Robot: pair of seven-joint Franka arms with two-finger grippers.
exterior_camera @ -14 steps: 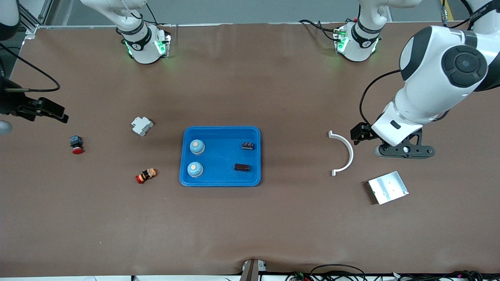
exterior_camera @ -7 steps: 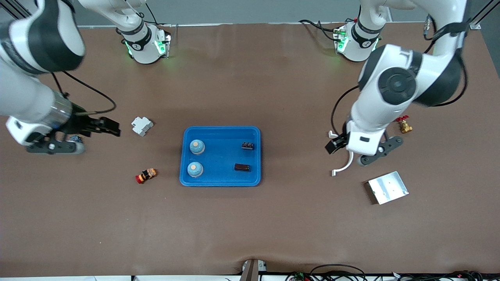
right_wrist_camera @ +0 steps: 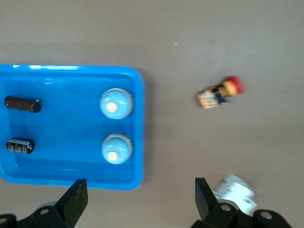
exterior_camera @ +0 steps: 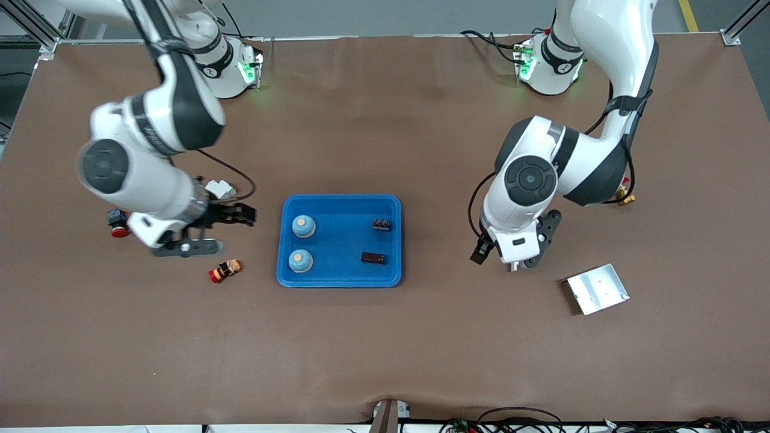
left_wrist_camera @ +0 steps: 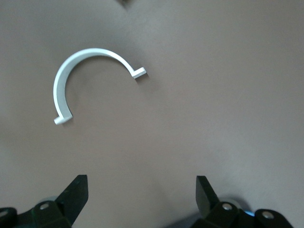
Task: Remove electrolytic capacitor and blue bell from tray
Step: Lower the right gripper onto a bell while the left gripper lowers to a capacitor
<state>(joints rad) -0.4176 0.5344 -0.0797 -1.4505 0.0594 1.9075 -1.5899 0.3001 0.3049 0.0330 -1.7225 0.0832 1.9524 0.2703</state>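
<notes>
A blue tray (exterior_camera: 340, 278) in the middle of the table holds two pale blue bells (exterior_camera: 304, 226) (exterior_camera: 300, 261) at its right-arm end. Two dark capacitors (exterior_camera: 381, 225) (exterior_camera: 373, 258) lie at its left-arm end. The right wrist view shows the same bells (right_wrist_camera: 115, 103) (right_wrist_camera: 117, 148) and capacitors (right_wrist_camera: 22, 104) (right_wrist_camera: 19, 146). My right gripper (exterior_camera: 243, 214) (right_wrist_camera: 140, 194) hangs open and empty over bare table beside the tray's bell end. On the tray's capacitor side, my left gripper (exterior_camera: 481, 252) (left_wrist_camera: 141, 190) hangs open and empty over bare table.
A white curved bracket (left_wrist_camera: 90, 76) lies under the left hand. A white block (exterior_camera: 219, 188), a red-capped button (exterior_camera: 118, 224) and a red-and-orange part (exterior_camera: 225, 270) lie toward the right arm's end. A metal plate (exterior_camera: 597, 288) and a brass valve (exterior_camera: 622, 193) lie toward the left arm's end.
Both arms have swung in from the table's ends toward the tray. The left hand now covers the white bracket. Both grippers stayed open and empty.
</notes>
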